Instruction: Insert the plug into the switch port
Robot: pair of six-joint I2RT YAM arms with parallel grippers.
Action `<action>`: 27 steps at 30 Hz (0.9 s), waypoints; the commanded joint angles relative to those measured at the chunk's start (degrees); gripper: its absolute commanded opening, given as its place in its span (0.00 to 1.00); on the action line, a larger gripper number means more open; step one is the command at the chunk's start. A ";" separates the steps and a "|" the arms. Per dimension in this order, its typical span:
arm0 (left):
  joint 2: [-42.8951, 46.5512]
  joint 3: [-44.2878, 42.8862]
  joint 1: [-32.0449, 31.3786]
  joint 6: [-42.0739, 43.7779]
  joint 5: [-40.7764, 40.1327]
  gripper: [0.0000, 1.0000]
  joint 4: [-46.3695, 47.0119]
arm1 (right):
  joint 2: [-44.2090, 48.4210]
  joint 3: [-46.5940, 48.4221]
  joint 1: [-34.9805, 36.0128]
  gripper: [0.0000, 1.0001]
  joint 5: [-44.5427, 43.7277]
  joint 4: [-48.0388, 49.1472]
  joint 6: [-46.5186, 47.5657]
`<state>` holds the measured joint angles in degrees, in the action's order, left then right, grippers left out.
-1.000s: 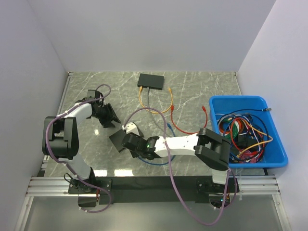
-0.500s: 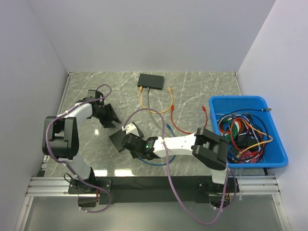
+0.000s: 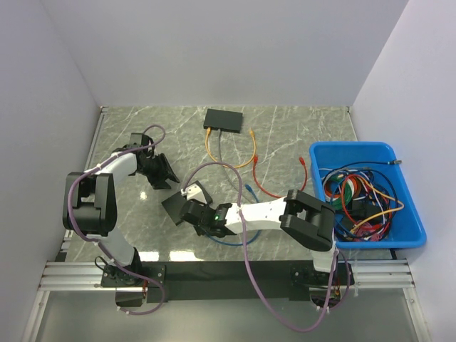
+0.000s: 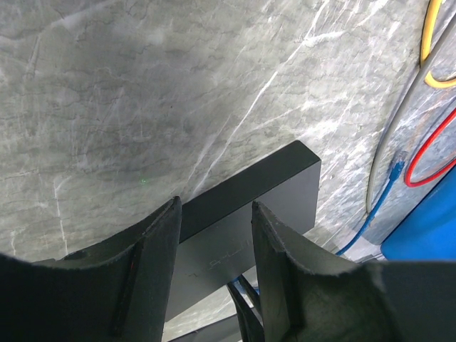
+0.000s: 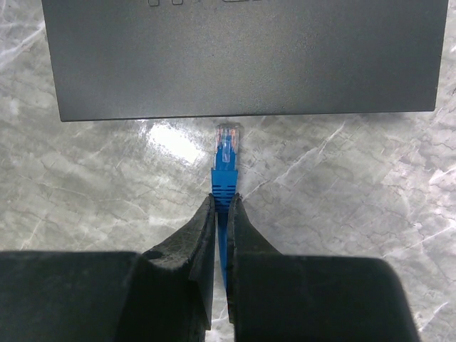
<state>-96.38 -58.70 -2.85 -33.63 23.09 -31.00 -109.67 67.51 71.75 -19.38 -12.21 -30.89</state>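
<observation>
A flat black switch (image 3: 176, 207) lies on the marble table, left of centre. It fills the top of the right wrist view (image 5: 242, 57). My right gripper (image 5: 222, 199) is shut on a blue cable just behind its blue boot. The clear-tipped plug (image 5: 228, 142) points at the switch's near edge, with a small gap between them. No port opening shows on that edge. In the top view the right gripper (image 3: 192, 211) sits right beside the switch. My left gripper (image 4: 216, 206) is open, its fingers (image 4: 153, 271) framing the switch (image 4: 278, 185) from the far side, apart from it (image 3: 159, 175).
A second black switch (image 3: 223, 119) with a yellow cable (image 3: 231, 162) plugged in lies at the back. A red cable (image 3: 274, 191) and a loop of blue cable (image 3: 235, 241) lie on the table. A blue bin (image 3: 410, 214) full of cables stands at the right.
My right arm has shifted slightly left, bringing the plug a little closer to the switch. The left arm has not moved.
</observation>
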 commanded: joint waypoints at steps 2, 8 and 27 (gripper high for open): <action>0.49 0.25 -0.31 1.11 0.37 0.50 0.24 | 0.33 2.10 0.06 0.00 -1.63 -0.36 -0.66; 0.31 0.25 -0.49 1.11 0.29 0.49 0.15 | 0.42 3.95 0.06 0.00 -1.89 -1.33 0.13; 0.31 -0.10 -0.84 1.28 -0.33 0.49 -0.20 | -1.08 5.36 -1.26 0.00 -2.07 -2.12 -0.04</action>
<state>-96.38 -58.50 -3.31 -33.61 23.03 -31.11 -110.24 72.79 71.11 -20.14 -15.90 -30.24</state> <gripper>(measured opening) 0.490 0.089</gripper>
